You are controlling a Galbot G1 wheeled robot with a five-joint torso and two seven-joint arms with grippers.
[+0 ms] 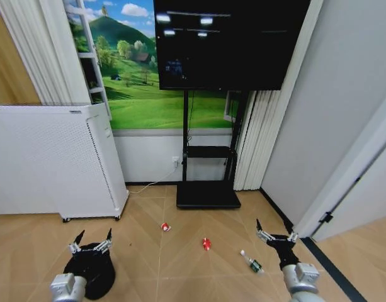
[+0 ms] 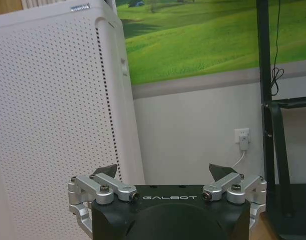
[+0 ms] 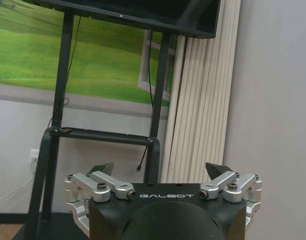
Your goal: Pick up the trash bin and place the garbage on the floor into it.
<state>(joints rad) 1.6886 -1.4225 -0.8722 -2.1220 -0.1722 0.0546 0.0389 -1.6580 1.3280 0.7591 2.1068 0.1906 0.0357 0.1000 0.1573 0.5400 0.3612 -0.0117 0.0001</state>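
Note:
The trash bin (image 1: 102,279), small, round and black, stands on the floor (image 1: 180,274) at the lower left, partly hidden behind my left arm. My left gripper (image 1: 90,243) hovers just above it, open and holding nothing; the left wrist view shows its fingers spread (image 2: 164,172). Three pieces of garbage lie on the parquet: a red-and-white scrap (image 1: 165,226), a small red item (image 1: 206,243) and a clear bottle with a green label (image 1: 251,262). My right gripper (image 1: 274,233) is open and holding nothing just right of the bottle, its fingers also spread in the right wrist view (image 3: 161,172).
A tall white perforated appliance (image 1: 54,157) stands against the wall behind the bin. A black TV stand (image 1: 207,195) with a large screen (image 1: 230,44) is at the centre back. A dark strip (image 1: 331,267) runs along the right wall.

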